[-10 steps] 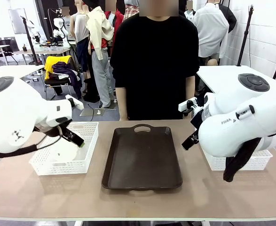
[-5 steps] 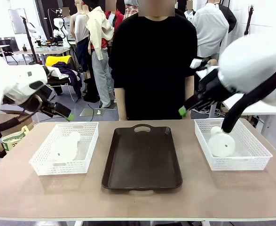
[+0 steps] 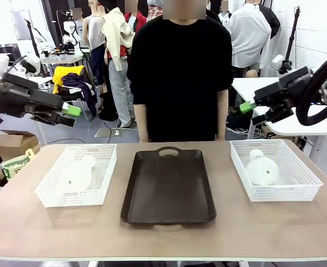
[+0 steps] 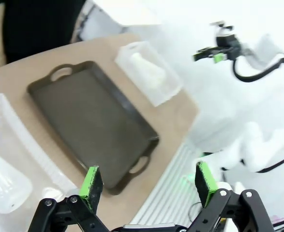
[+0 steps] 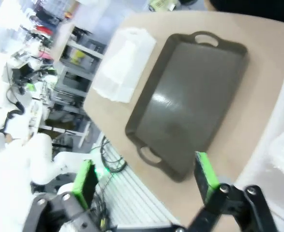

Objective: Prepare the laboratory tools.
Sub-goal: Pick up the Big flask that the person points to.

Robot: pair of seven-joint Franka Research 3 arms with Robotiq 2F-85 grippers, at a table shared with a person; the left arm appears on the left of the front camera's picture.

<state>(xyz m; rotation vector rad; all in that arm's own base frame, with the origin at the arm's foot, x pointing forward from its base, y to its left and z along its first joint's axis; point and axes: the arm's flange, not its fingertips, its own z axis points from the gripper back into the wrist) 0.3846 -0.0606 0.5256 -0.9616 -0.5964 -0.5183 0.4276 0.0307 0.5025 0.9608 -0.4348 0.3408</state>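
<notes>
Both arms being lifted clear of the baskets | left gripper (image 3: 67,114) and right gripper (image 3: 251,112) being held apart, empty | left flask (image 3: 77,175), right flask (image 3: 262,168) being left lying in baskets | pickup pending

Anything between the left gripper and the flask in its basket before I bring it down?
Nothing visible. The left gripper hangs open in the air, higher than the left basket, whose top is open. The flask lies on its side inside, with only the basket's walls around it.

White left flask (image 3: 77,175) sideways in left basket (image 3: 68,199), right flask (image 3: 262,169) in right basket (image 3: 280,193)
</notes>
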